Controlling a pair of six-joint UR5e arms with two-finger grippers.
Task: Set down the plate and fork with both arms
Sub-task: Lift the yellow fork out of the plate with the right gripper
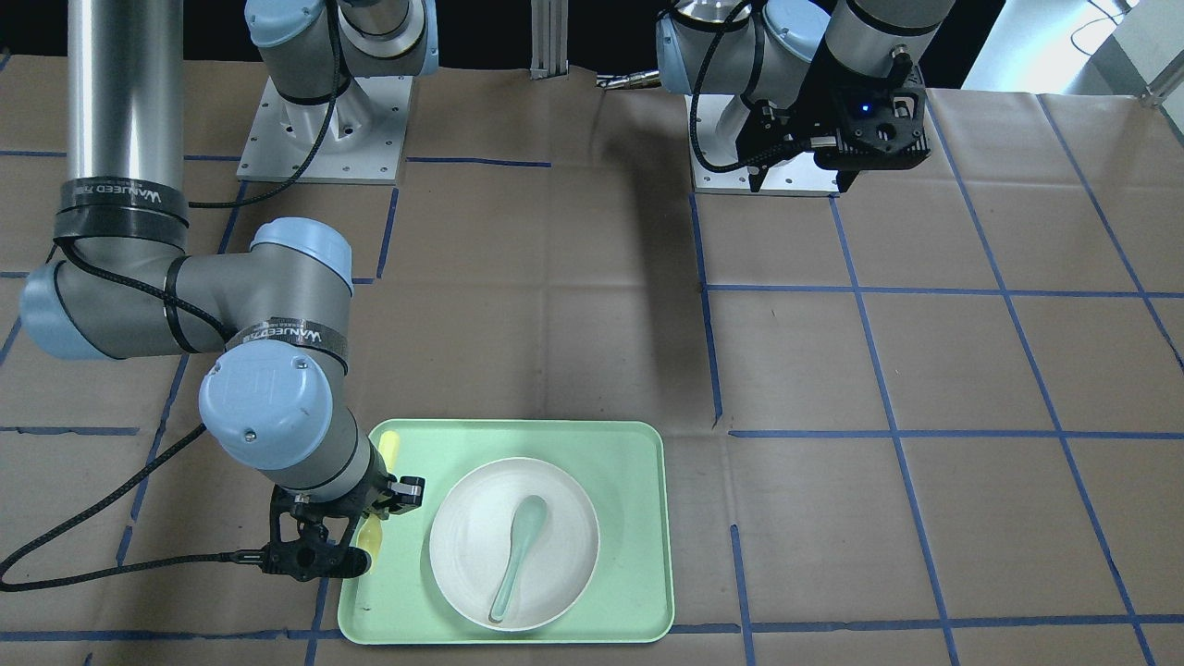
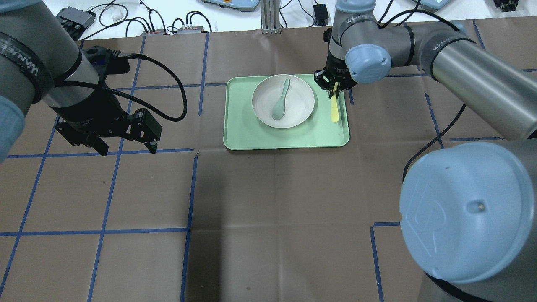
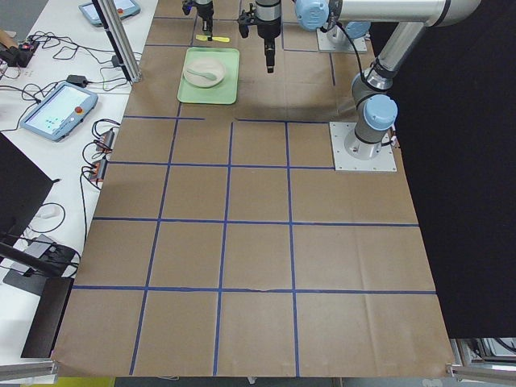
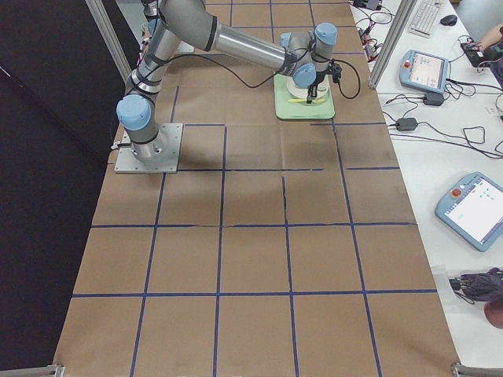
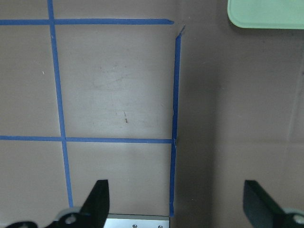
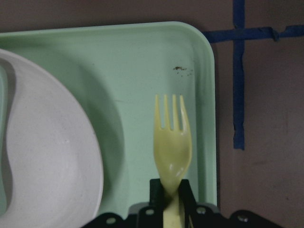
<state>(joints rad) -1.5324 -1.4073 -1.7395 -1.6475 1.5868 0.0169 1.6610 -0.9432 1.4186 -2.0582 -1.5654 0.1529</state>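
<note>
Right gripper (image 6: 173, 189) closed on the slim pale-yellow plastic fork (image 6: 173, 142) at its neck; lower it into the mint-green rectangular tray (image 6: 209, 118) and let go. Left gripper (image 5: 175, 197) spread wide, empty.

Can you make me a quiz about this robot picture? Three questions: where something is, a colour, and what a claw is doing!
1. Where is the spoon?
A. on the bare table
B. in the plate
C. in a cup

2. What colour is the tray?
A. red
B. black
C. mint green

3. What is the right gripper doing?
A. shut on the fork
B. holding the plate
C. hanging open, empty

Answers:
1 B: the spoon lies inside the plate's rim.
2 C: the tray looks pale green in both table views.
3 A: the wrist view shows the fork's neck pinched between its fingers.
</note>
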